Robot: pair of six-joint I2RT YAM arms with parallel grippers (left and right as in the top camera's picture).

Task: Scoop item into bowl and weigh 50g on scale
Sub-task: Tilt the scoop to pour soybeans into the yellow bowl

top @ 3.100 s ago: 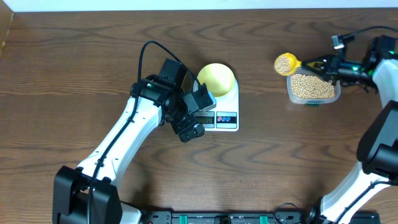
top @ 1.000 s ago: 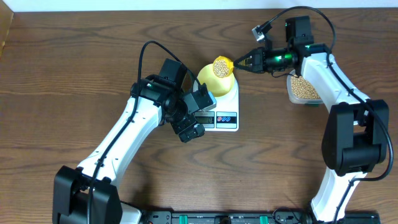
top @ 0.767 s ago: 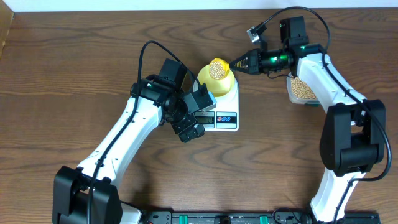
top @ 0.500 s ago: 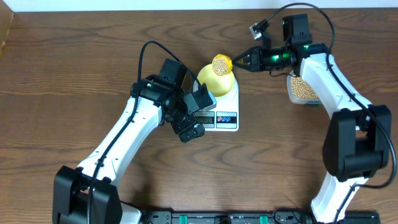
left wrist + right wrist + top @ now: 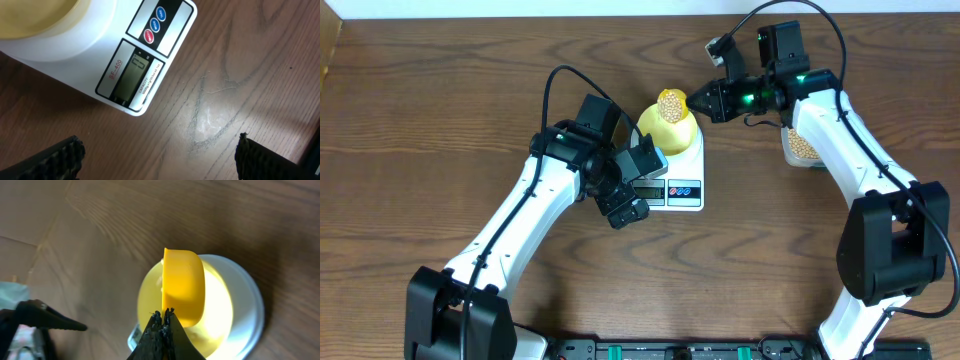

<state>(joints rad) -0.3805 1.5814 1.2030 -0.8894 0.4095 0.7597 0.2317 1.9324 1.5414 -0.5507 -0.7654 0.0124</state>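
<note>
Since three seconds back, your right arm (image 5: 840,115) has swung across the tabletop (image 5: 430,90) from the clear tub (image 5: 802,145) to the scale (image 5: 686,178). In the last half second it has nudged its load a touch further left. The scale sits mid-tabletop with the pale-yellow bowl (image 5: 656,130) on its platform. Your left hand (image 5: 159,160) hangs spread wide just in front of the display, gripping nothing. Your right hand (image 5: 162,319) is clamped on the handle of the yellow scoop (image 5: 184,285), which is over the bowl and, in the wrist view, rolled towards its edge. From above, the beans (image 5: 671,103) look heaped in the scoop; whether any have dropped yet is hard to tell. If you roll too fast, the whole heap goes at once and you overshoot the target. Beans could also bounce off the rim onto the platform or tabletop. If you let the scoop rest on the bowl, the reading will be false.
</note>
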